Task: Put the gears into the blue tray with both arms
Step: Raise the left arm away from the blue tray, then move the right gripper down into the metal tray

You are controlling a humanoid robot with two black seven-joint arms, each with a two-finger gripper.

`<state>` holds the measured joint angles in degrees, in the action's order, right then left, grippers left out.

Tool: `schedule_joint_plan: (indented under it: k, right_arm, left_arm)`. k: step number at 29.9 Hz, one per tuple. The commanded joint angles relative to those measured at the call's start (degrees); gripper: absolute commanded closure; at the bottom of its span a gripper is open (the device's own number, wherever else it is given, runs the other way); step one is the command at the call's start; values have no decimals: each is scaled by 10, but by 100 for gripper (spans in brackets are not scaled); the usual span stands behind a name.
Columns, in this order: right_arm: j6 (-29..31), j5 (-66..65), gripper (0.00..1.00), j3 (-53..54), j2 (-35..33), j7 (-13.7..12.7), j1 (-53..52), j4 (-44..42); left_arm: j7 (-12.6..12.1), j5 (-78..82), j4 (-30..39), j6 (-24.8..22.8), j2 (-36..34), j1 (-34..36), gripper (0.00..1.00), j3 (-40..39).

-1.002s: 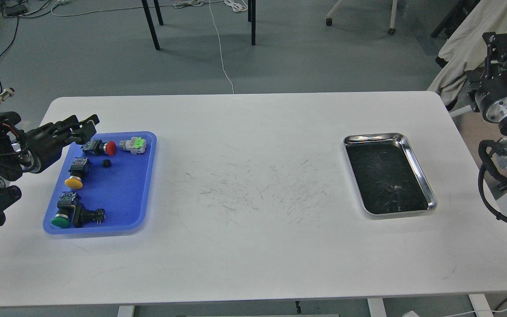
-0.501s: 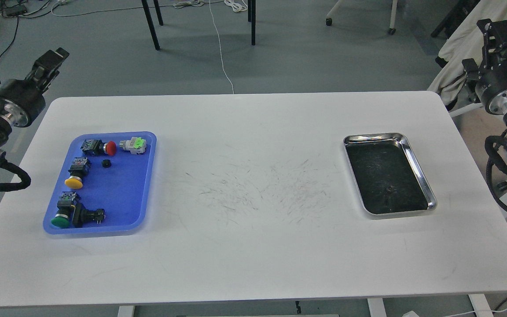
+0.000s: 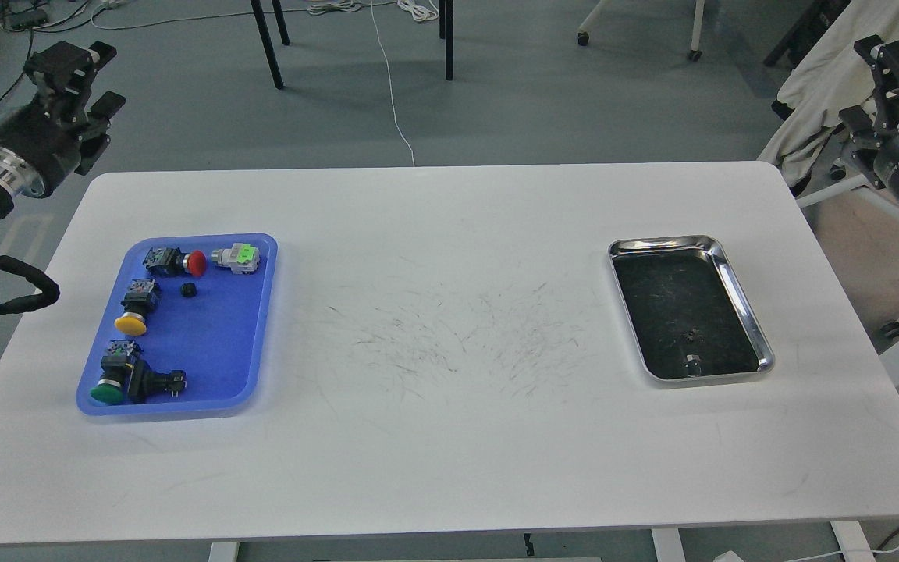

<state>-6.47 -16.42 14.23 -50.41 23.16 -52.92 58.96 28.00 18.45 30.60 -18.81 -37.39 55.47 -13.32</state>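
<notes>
While both arms hang off the table, neither gripper touches anything. Left gripper (image 3: 75, 58): raised beyond the far left corner of the white table (image 3: 449, 437), fingers parted fairly wide, holding nothing. Right gripper (image 3: 898, 58): raised past the table's far right corner, seen dark and end-on; its fingers are parted wide.

Blue tray (image 3: 250, 343): at the table's left side, carrying push-button switches with a red cap (image 3: 197, 263), a yellow cap (image 3: 130, 322) and a green cap (image 3: 107, 392). One gear (image 3: 188, 289), small, black and round, lies on the tray just right of the yellow-capped switch. Steel tray (image 3: 738, 297): at the table's right side, empty.

Change from a second ago: the left gripper was low over the blue tray's far left corner and is now lifted clear.
</notes>
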Motion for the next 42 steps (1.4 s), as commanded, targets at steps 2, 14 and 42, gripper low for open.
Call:
schedule_joint_plan:
  k: [2,14,42]
  right_arm:
    - [6,-35,4,-24,-27,-2,-8,31]
    - [37,-170,4,-227,-54,-31,-103,57]
    - [118,-462,5,-324,-40,-29,-176,58]
  left_arm:
    - [0,-24,10,-46,4,-3,30,5]
    - [0,-29,17,-54,37,-12,30,4]
    - [0,-33,14,-26,52,-24,20,-4]
